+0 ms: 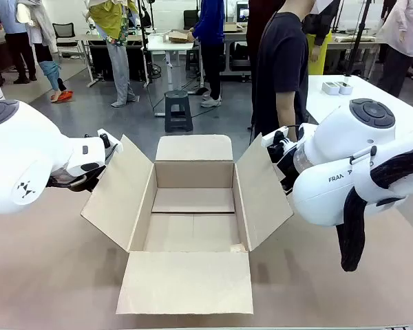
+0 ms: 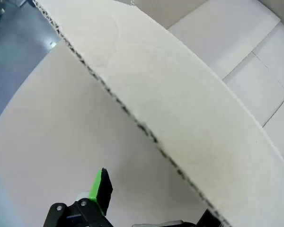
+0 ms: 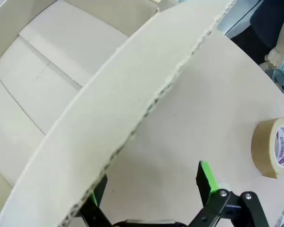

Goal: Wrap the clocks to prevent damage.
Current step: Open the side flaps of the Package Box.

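My left end effector (image 1: 109, 148) sat at the outer edge of the left flap (image 1: 120, 192) of the open brown corrugated cardboard box (image 1: 193, 174). Its green-padded fingers (image 2: 102, 187) were spread wide, with the flap's raw corrugated edge running over one of them and nothing clamped. My right end effector (image 3: 151, 187) mirrored that at the right flap (image 1: 261, 189). Its fingers were also fully apart, one on the table side and the other tucked under the cardboard edge. I judged that I was placed this way on purpose. With an end effector behind the flap on each side, I could pin the box in the middle of the pale table (image 1: 48, 275) and hold its mouth open, so that someone could load it without the flaps folding inward.

The near and far flaps lay splayed outward, and the box's floor was bare cardboard with no clock in it. Where the clocks themselves were I could not tell, so the wrapping looked to me not yet begun.

A roll of brown packing tape (image 3: 273, 147) lay flat on the table just beyond my right fingers, handy for sealing later. A person in a dark T-shirt (image 1: 282, 69) stood at the far side near the right flap, probably the one to wrap and pack. Until I closed on the flaps, a nudge could slide the light, empty box.
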You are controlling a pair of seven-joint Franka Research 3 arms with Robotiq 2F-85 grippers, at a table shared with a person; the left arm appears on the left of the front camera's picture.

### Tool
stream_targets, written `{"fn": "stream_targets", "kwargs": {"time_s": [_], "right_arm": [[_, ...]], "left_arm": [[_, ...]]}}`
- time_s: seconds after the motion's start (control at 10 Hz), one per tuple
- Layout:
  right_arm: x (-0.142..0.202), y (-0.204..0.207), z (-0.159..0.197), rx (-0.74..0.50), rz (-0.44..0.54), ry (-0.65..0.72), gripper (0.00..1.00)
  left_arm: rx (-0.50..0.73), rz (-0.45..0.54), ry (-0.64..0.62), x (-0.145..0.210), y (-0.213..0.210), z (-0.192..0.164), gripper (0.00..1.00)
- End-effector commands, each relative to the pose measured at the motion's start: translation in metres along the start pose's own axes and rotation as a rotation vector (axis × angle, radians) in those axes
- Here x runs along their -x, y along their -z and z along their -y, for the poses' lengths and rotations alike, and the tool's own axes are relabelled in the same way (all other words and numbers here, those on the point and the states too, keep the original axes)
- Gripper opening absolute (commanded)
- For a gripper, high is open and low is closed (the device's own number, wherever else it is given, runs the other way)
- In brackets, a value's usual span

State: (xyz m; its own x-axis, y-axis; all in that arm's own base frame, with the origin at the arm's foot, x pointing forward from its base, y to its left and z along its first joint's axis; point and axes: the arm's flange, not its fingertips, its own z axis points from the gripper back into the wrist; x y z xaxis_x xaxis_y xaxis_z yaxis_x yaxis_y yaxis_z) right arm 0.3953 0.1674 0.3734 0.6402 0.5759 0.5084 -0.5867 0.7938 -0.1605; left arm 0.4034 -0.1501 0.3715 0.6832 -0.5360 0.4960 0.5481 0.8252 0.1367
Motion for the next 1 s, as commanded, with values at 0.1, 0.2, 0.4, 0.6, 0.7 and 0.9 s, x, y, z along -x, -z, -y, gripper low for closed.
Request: {"fn": "stream_targets", "kwargs": {"time_s": [0.1,0.2,0.4,0.6,0.7,0.9], "right_arm": [[0.0,0.0,-0.0001,0.0,0.0,0.0,1.0],[0.0,0.0,-0.0001,0.0,0.0,0.0,1.0],[0.0,0.0,-0.0001,0.0,0.0,0.0,1.0],[0.0,0.0,-0.0001,0.0,0.0,0.0,1.0],[0.0,0.0,-0.0001,0.0,0.0,0.0,1.0],[0.0,0.0,-0.0001,0.0,0.0,0.0,1.0]], "left_arm": [[0.0,0.0,0.0,0.0,0.0,0.0001,1.0],[0.0,0.0,0.0,0.0,0.0,0.0001,1.0],[0.0,0.0,0.0,0.0,0.0,0.0001,1.0],[0.0,0.0,0.0,0.0,0.0,0.0001,1.0],[0.0,0.0,0.0,0.0,0.0,0.0001,1.0],[0.0,0.0,0.0,0.0,0.0,0.0001,1.0]]}}
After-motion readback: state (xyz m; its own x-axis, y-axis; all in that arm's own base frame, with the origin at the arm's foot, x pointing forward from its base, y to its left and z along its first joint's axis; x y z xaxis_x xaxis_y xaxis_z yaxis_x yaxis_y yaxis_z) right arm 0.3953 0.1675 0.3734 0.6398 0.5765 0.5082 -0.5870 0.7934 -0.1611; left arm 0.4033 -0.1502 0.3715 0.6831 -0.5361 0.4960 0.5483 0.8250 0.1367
